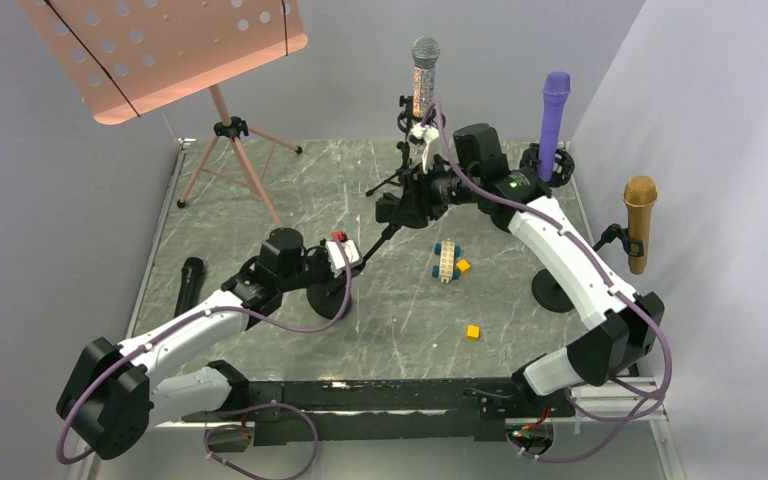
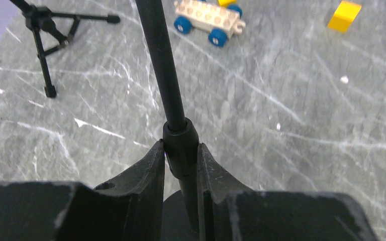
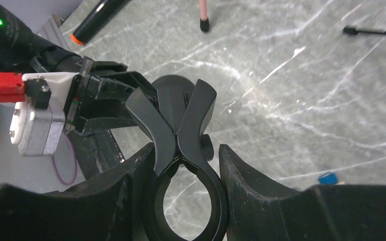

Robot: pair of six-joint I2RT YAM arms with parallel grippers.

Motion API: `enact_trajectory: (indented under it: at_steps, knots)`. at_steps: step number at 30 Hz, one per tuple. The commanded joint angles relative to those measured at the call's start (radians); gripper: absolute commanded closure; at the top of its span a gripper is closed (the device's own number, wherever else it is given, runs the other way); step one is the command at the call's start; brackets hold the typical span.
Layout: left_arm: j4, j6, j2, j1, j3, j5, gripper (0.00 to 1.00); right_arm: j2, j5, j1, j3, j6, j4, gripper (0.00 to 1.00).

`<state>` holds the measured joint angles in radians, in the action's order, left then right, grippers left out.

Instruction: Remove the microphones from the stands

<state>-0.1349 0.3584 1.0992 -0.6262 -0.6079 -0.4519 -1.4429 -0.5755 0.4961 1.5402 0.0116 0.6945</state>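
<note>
Left gripper [image 2: 180,149]: narrow, both fingers pressed against the collar of the stand pole [image 2: 162,60]; the pole leans up and away from the round base [image 1: 332,305], toward 1 o'clock in the top view.

Right gripper [image 3: 186,150]: narrow, fingers bracketing the mic clip [image 3: 173,113] at the upper end of the same pole; the clip ring sits between the pads and seems to touch both; the ring is empty, with table marble showing through it; the clip's forked jaws point away from the wrist camera.

Black microphone [image 1: 188,285]: lying flat on the table [image 1: 410,335] at 9 o'clock, near the left edge; well apart from the clip and from both grippers; an orange band shows at one end in the right wrist view.

Other items, top view: silver microphone [image 1: 425,60] upright on its own stand at 12 o'clock; purple microphone [image 1: 554,105] upright at 1 o'clock; gold microphone [image 1: 640,215] at 3 o'clock, beyond the right arm; pink music stand [image 1: 160,50] at 10 o'clock; toy car [image 1: 447,260] just right of centre; yellow cube [image 1: 472,331] at 5 o'clock.
</note>
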Motion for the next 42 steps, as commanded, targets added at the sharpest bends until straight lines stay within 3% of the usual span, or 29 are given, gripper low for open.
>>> enact_trajectory:
  at_steps: [1,8,10,11,13,17,20,22,26,28,33,36,42]
  knots:
    - [0.084,0.138,-0.051,-0.009,0.011,0.040,1.00,-0.006,0.085,-0.014,-0.034,0.063,-0.099,1.00]
    - [0.166,0.149,-0.039,0.025,-0.014,0.009,0.98,0.034,-0.031,-0.016,-0.138,0.045,-0.138,1.00]
    - [0.200,0.097,-0.017,0.030,-0.041,-0.012,0.60,0.047,-0.056,-0.016,-0.155,0.038,-0.149,1.00]
    - [0.222,0.068,-0.002,0.029,-0.058,-0.031,0.46,0.054,-0.070,-0.017,-0.163,0.033,-0.157,1.00]
    - [0.253,0.040,0.026,0.031,-0.089,-0.088,0.37,0.065,-0.101,-0.016,-0.178,0.008,-0.171,1.00]
    - [0.166,0.003,0.046,0.031,-0.083,-0.177,0.33,0.081,-0.141,-0.015,-0.191,-0.085,-0.175,1.00]
    - [0.081,-0.021,0.082,0.031,-0.085,-0.185,0.35,0.097,-0.157,-0.016,-0.200,-0.141,-0.188,1.00]
    - [0.036,-0.024,0.108,0.031,-0.089,-0.197,0.43,0.100,-0.158,-0.015,-0.205,-0.149,-0.194,1.00]
    - [0.054,0.011,0.159,0.030,-0.141,-0.247,0.86,0.098,-0.162,-0.015,-0.216,-0.151,-0.184,1.00]
    - [0.066,0.043,0.161,0.030,-0.147,-0.238,1.00,0.084,-0.184,-0.016,-0.206,-0.183,-0.145,0.98]
    - [0.182,0.213,0.148,0.030,-0.169,-0.232,1.00,0.006,-0.236,-0.016,-0.103,-0.299,0.009,0.54]
    - [0.238,0.321,0.132,0.028,-0.166,-0.216,1.00,-0.037,-0.253,-0.016,-0.052,-0.348,0.067,0.51]
    - [0.273,0.379,0.106,0.031,-0.156,-0.172,1.00,-0.094,-0.270,-0.015,0.005,-0.453,0.176,0.51]
